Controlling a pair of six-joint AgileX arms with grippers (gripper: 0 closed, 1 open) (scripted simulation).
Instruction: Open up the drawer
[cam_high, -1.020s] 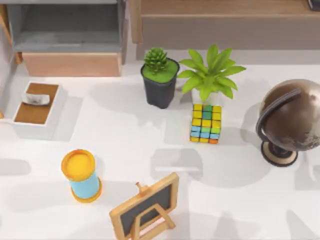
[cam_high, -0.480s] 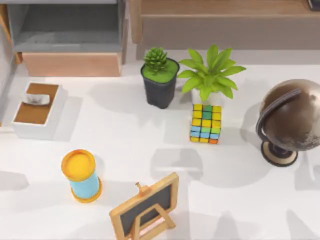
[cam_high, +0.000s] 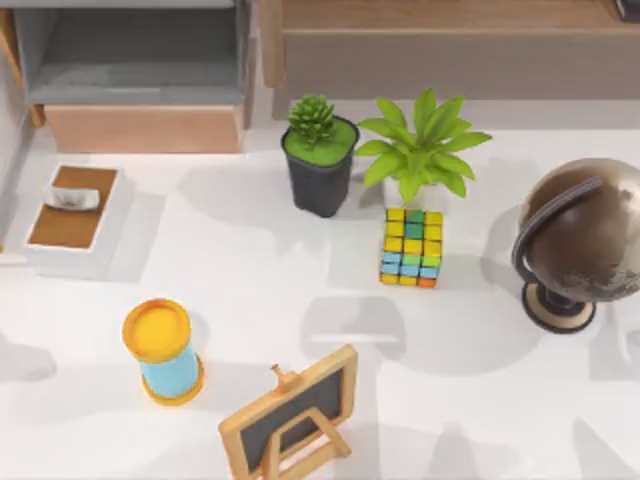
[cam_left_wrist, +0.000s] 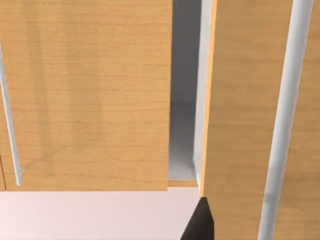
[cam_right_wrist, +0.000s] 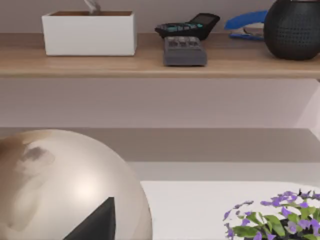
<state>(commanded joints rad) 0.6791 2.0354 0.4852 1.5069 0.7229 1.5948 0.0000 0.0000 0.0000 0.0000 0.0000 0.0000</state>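
Note:
The drawer (cam_high: 6, 120) shows in the top view as a narrow grey sliver at the far left edge. In the left wrist view its orange-tan wood front (cam_left_wrist: 240, 100) stands close up, with a pale metal bar handle (cam_left_wrist: 285, 120) running along it and a grey side panel (cam_left_wrist: 202, 90) at its edge. A dark tip of my left gripper (cam_left_wrist: 200, 225) sits right against that front's edge, beside the gap. My right gripper (cam_right_wrist: 95, 222) shows as a dark tip in front of the globe (cam_right_wrist: 60, 185).
A wide grey-lined drawer (cam_high: 140, 128) stands open at the back left. On the table are a white box (cam_high: 75, 215), a yellow-topped cylinder (cam_high: 162, 350), a small chalkboard (cam_high: 290, 415), two potted plants (cam_high: 320, 160), a colour cube (cam_high: 411, 246) and a globe (cam_high: 585, 240).
The grey sliver at the top view's left edge has narrowed and drawn toward that edge. Nothing on the table has moved.

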